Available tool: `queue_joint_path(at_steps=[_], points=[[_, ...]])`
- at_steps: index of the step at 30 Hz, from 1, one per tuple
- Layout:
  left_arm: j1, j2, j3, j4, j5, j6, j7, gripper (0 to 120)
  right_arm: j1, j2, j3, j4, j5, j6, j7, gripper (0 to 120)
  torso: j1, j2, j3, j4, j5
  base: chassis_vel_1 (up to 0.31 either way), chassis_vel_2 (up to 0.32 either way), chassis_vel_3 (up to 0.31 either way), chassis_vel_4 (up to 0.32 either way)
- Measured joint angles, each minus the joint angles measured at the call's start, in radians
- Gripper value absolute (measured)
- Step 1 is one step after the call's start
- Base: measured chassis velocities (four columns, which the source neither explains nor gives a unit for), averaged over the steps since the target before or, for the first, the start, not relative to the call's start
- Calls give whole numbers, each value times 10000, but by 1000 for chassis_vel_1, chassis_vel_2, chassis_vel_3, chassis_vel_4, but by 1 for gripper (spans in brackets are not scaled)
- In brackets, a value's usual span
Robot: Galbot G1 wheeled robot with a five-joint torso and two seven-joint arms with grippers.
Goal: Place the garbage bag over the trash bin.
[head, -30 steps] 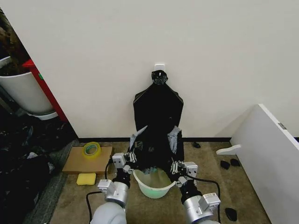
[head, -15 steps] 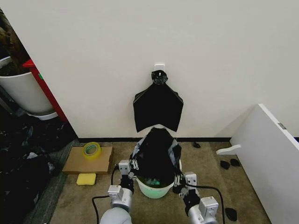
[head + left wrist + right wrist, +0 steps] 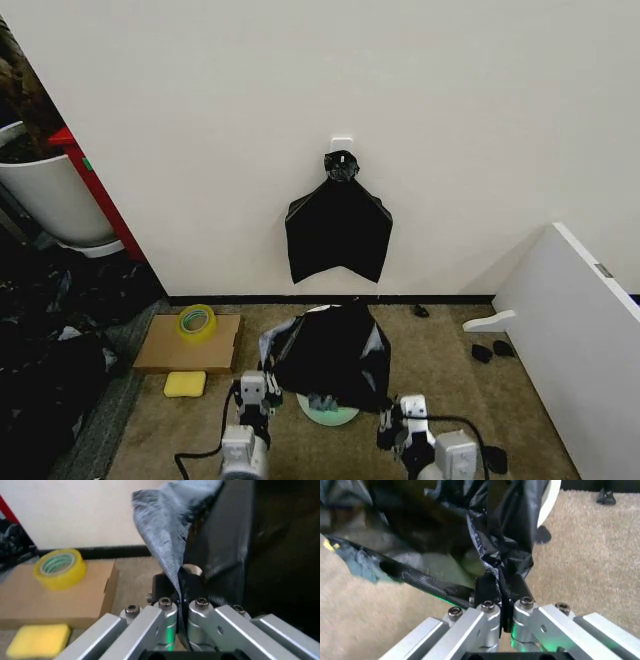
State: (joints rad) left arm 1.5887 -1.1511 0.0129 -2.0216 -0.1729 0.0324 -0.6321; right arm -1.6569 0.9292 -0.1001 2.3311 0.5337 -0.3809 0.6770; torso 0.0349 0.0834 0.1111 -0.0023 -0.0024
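Note:
The black garbage bag (image 3: 330, 352) is draped over the trash bin (image 3: 322, 413), covering most of it; a pale strip of the bin shows below the bag's hem. My left gripper (image 3: 252, 388) is at about rim height at the bin's near left, and in the left wrist view the left gripper (image 3: 181, 587) is shut on a fold of the bag (image 3: 170, 528). My right gripper (image 3: 400, 415) is at about rim height at the bin's near right. The right wrist view shows the right gripper (image 3: 502, 587) shut on a bunched bag edge (image 3: 505, 547), beside the bin's white wall (image 3: 547, 502).
A flat black bunch of bags (image 3: 338, 228) hangs from a wall hook above the bin. Left of the bin lie a cardboard sheet (image 3: 165, 350), a yellow tape roll (image 3: 197, 320) and a yellow sponge (image 3: 185, 383). A white tub (image 3: 50, 195) stands far left, a white panel (image 3: 580, 330) at right.
Both grippers have come down and back towards me, pulling the bag with them. The bag, held high in front of the hanging bunch before, now sits low over the bin.

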Motion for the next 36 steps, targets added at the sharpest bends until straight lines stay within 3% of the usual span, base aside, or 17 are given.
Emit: queue_joint_path(at_steps=[7, 16, 24, 34, 36], points=[[-159, -157, -19, 353, 204, 244, -360, 0, 201, 23, 31, -850, -1130, -156, -376, 0, 0, 0, 0, 0, -1, 0, 0, 0, 0], [-626, -418, -21, 1039, 202, 322, -427, 0, 726, 213, 308, -2599, -2690, 1015, -1158, 0, 0, 0, 1, 0, 1, 0, 0, 0, 0], [-843, -604, 13, 1684, 151, 520, -491, 0, 1185, 582, 423, -3606, -2906, 1691, -1658, 0, 0, 0, 1, 0, 5, 0, 0, 0, 0], [-862, -591, 22, 1546, -135, 496, -489, 0, 1260, 523, 616, -3821, -2993, 1919, -1917, 0, 0, 0, 1, -1, -7, 0, 0, 0, 0], [-749, -496, 24, 1259, -404, 517, -483, 3, 1085, 380, 629, -3368, -2630, 1650, -1866, 10, 0, 0, 1, 0, -7, 0, 0, 0, 0]])
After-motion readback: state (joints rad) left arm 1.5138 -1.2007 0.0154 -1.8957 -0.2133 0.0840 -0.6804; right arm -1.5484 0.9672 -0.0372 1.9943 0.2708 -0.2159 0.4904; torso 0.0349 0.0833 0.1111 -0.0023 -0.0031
